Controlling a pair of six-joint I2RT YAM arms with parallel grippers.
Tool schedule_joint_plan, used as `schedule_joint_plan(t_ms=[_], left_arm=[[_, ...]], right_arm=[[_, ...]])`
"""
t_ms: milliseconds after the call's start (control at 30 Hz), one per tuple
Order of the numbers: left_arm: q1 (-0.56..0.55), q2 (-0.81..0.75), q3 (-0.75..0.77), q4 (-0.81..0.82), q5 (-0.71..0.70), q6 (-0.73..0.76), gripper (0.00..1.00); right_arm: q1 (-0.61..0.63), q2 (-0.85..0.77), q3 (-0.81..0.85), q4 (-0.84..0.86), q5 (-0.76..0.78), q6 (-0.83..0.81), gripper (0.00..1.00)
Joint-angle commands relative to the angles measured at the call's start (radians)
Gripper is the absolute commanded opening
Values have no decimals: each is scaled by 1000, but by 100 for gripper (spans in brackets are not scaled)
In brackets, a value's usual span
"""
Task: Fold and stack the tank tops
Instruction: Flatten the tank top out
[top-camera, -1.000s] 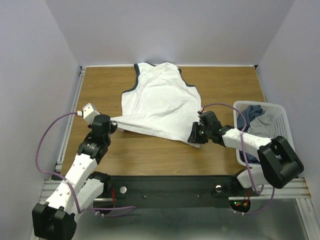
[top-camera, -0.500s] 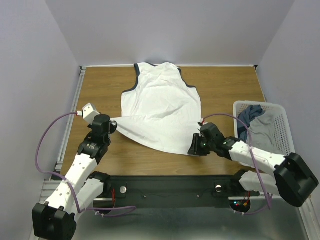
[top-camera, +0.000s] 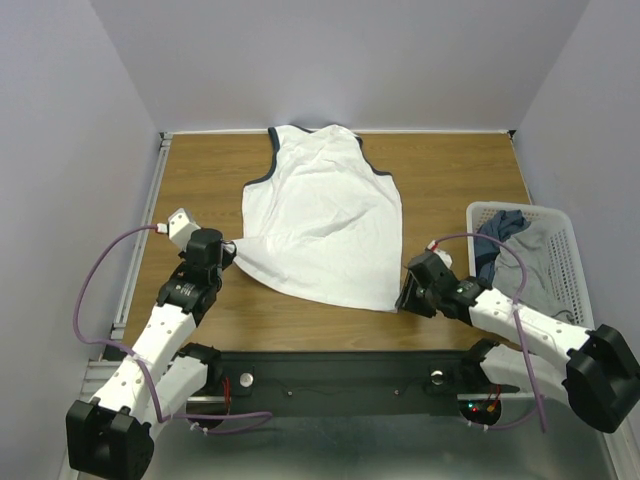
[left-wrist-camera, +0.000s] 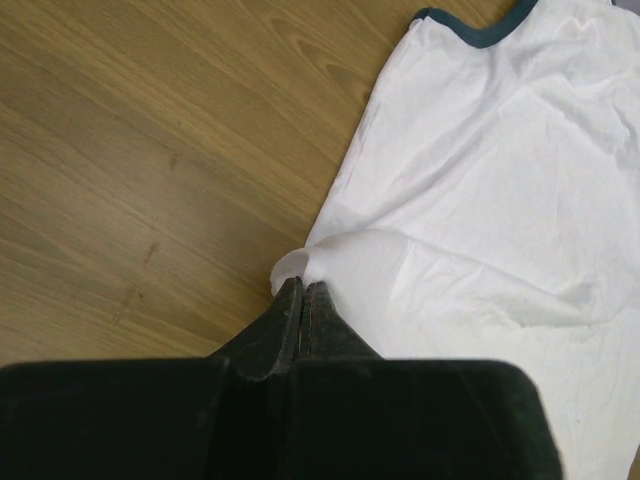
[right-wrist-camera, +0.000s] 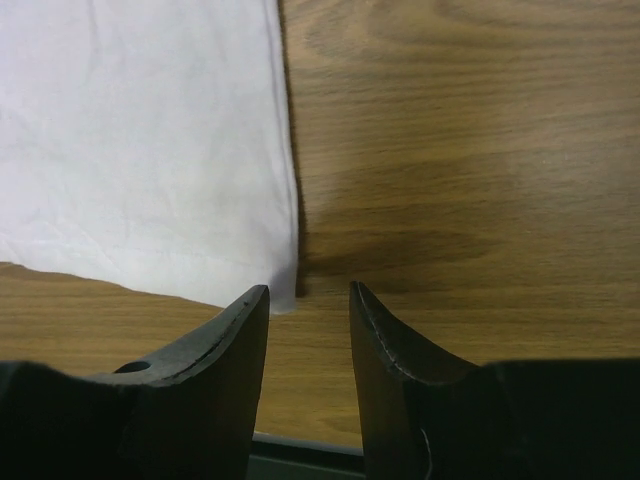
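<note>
On the desk (top-camera: 450, 180) the white tank top (top-camera: 320, 220) is looking limp and light; left hand (left-wrist-camera: 303, 290) is pinching one hem corner, right hand (right-wrist-camera: 308, 300) gaping beside the other.

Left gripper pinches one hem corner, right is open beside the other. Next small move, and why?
Probably close the right gripper on the other hem corner: the white tank top lies spread flat, the right gripper is open off its corner, and only the pinched corner is bunched.
</note>
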Motion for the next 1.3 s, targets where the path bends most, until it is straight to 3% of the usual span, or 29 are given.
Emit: schedule_joint_plan(t_ms=[0, 700, 867, 900, 1000, 1133, 1267], left_arm=[[4, -2, 5, 28, 13, -16, 0], [4, 4, -13, 38, 42, -16, 0], [4, 9, -7, 33, 48, -16, 0], [4, 10, -5, 31, 48, -15, 0], [4, 12, 5, 22, 57, -10, 0], [4, 18, 56, -11, 117, 31, 0], [5, 23, 209, -54, 206, 96, 0]], right_arm=[[4, -2, -8, -9, 50, 67, 45], [19, 92, -89, 144, -38, 120, 43], [26, 104, -109, 172, -51, 126, 29], [26, 106, -110, 173, -52, 127, 18], [26, 77, -95, 152, -9, 130, 0], [23, -17, 30, 17, 123, 92, 0], [7, -80, 257, -141, 275, 20, 1]])
